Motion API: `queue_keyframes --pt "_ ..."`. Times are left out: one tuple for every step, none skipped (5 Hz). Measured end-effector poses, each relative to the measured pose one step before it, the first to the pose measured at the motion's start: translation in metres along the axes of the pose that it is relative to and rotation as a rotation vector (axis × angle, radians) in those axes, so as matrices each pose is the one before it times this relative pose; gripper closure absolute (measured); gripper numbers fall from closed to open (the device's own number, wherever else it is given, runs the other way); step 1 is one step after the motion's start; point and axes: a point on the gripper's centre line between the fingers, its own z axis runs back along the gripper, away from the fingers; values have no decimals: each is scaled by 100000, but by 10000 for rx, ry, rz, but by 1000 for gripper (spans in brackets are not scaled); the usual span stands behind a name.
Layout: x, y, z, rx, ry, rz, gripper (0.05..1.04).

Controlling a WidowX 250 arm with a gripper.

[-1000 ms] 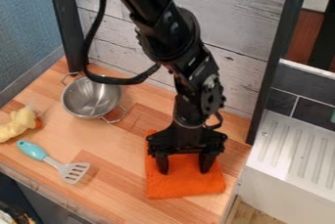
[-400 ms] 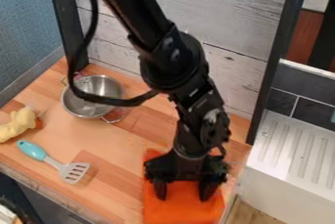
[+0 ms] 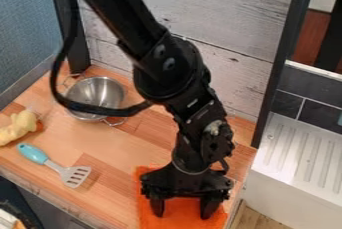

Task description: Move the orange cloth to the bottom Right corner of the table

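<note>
Cloth and arm: since the earlier frames, my black arm [image 3: 167,68] and the orange cloth [image 3: 179,224] have moved together down the view, towards the worktop's near side.
Jaws: I see the gripper [image 3: 182,216] standing with its jaws spread, both tips down on the cloth; it looks to me like a press-and-drag, not a pinch.
Cloth: flat under the jaws, low in the view, beside the worktop's right edge.
Progress: I'd call it nearly done; perhaps a little more slide into the bottom right corner, then lift clear.
Worktop [image 3: 73,145]: spatula [image 3: 53,165] to the left, yellow toy [image 3: 18,128] beyond it, metal bowl [image 3: 97,92] at the back.
</note>
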Motion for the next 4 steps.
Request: queue_keyframes --pt "205 71 488 -146 -258 30 83" --pt "816 286 1075 -36 -374 93 83" --pt "952 -91 2081 -104 -536 93 83" --pt "860 -222 2361 196 -492 -119 83"
